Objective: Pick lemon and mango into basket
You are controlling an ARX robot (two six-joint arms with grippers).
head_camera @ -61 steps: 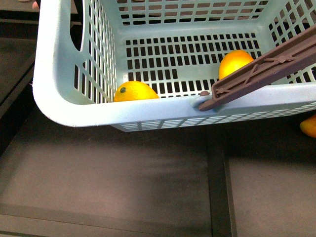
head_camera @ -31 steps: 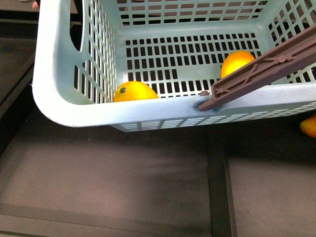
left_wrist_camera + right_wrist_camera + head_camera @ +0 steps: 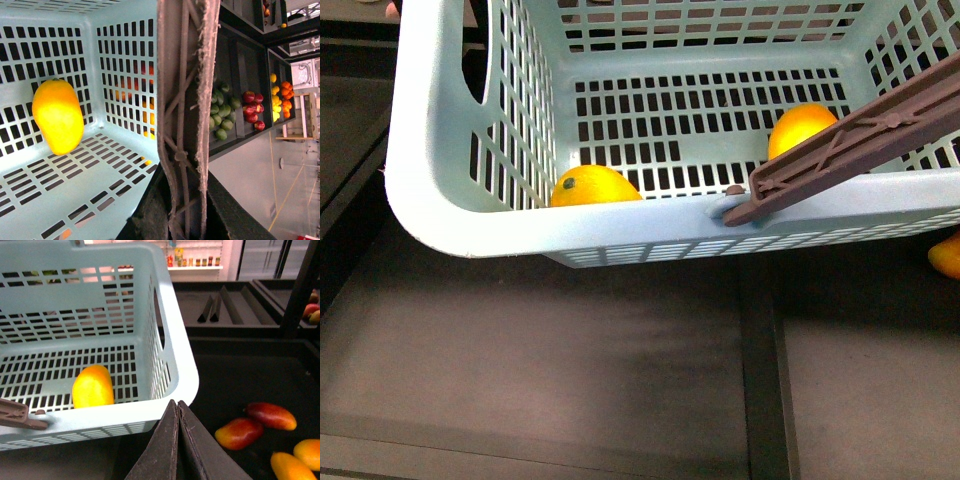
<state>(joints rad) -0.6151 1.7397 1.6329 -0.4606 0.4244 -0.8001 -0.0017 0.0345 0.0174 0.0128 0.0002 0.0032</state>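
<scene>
The pale teal basket (image 3: 430, 170) fills the upper front view, and its brown handle (image 3: 860, 135) slants across its right side. Inside it, the lemon (image 3: 595, 186), with a dark stem spot, lies by the near wall at the left. The mango (image 3: 798, 127) lies further right, partly behind the handle. My left gripper (image 3: 182, 222) is shut on the basket's handle (image 3: 185, 100), and the mango (image 3: 58, 116) rests on the slotted floor beyond. My right gripper (image 3: 177, 407) is shut and empty, just outside the basket's rim (image 3: 182, 385). The mango (image 3: 92, 386) shows inside.
Two red-blushed fruits (image 3: 240, 433) and yellow-orange ones (image 3: 290, 465) lie on the dark tray beside the basket. One orange fruit (image 3: 946, 255) peeks in at the front view's right edge. Shelves of green, red and orange fruit (image 3: 235, 105) stand beyond the handle.
The mango has shifted very slightly to the right inside the basket. Nothing else has visibly moved.
</scene>
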